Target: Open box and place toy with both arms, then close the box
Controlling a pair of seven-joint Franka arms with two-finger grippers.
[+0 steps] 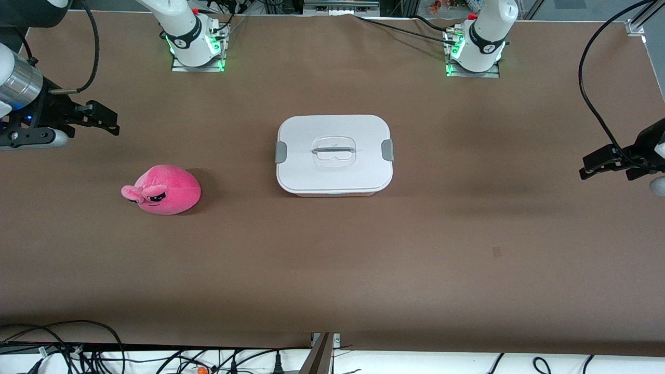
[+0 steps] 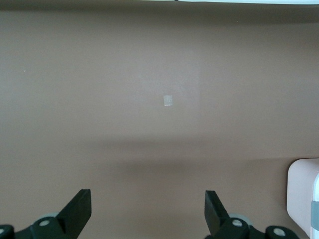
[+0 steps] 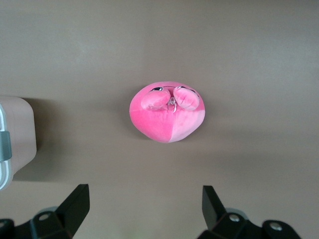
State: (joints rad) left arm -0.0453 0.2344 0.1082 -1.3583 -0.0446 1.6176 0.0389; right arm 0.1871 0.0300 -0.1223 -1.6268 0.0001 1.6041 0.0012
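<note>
The box (image 1: pixel 334 154) stands mid-table with its white lid on, grey clips (image 1: pixel 281 151) at both ends and a clear handle (image 1: pixel 334 150) on top. The pink plush toy (image 1: pixel 163 190) lies toward the right arm's end, a little nearer the front camera than the box. My right gripper (image 1: pixel 110 123) hangs open and empty over the table's end past the toy. Its wrist view shows the toy (image 3: pixel 167 112) ahead of the open right gripper (image 3: pixel 144 199) and a box corner (image 3: pixel 17 134). My left gripper (image 1: pixel 589 169) hangs open and empty over the other end. In the left wrist view the left gripper (image 2: pixel 148 204) sees bare table and a box corner (image 2: pixel 302 194).
Both arm bases (image 1: pixel 196 49) glow green at the table's back edge. Black cables (image 1: pixel 62 353) trail below the table's front edge, and one (image 1: pixel 597 109) loops over the left arm's end. A small pale patch (image 2: pixel 169 100) marks the brown tabletop.
</note>
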